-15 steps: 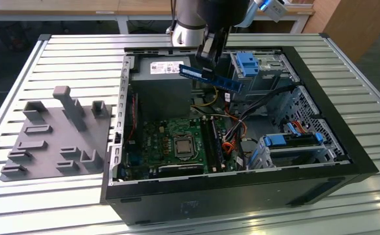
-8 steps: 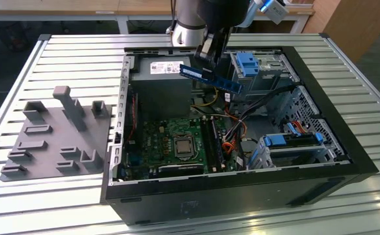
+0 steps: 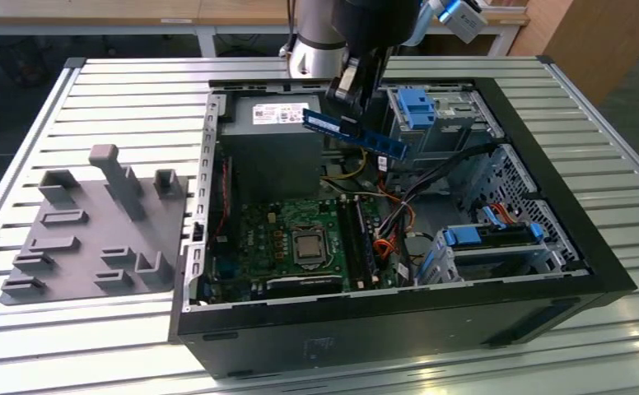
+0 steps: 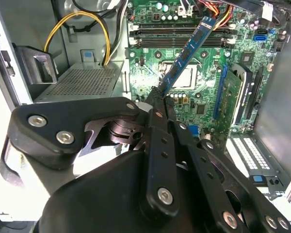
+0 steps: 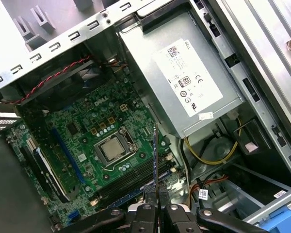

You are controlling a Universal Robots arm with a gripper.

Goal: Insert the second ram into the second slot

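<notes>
My gripper [image 3: 339, 111] is shut on the middle of the second ram [image 3: 358, 134], a thin dark-blue board stick with a white label. It hangs tilted in the air above the open computer case [image 3: 550, 271], over the edge of the power supply. In the second wrist view the ram [image 4: 188, 52] slants away from my gripper [image 4: 158, 98] over the green motherboard [image 4: 203, 92]. The first wrist view shows the ram [image 5: 155, 155] edge-on above my gripper [image 5: 155, 196]. The long black memory slots [image 3: 356, 237] [image 4: 179, 36] lie beside the processor socket [image 3: 310, 244]. I cannot tell which is the second slot.
A grey power supply [image 3: 276, 144] fills the case's far corner. Light-blue drive-bay latches [image 3: 417, 107] [image 3: 493, 234] stand along the exterior view's right side, with orange and black cables [image 3: 391, 222] near the slots. A grey parts holder [image 3: 89, 226] sits on the slatted table.
</notes>
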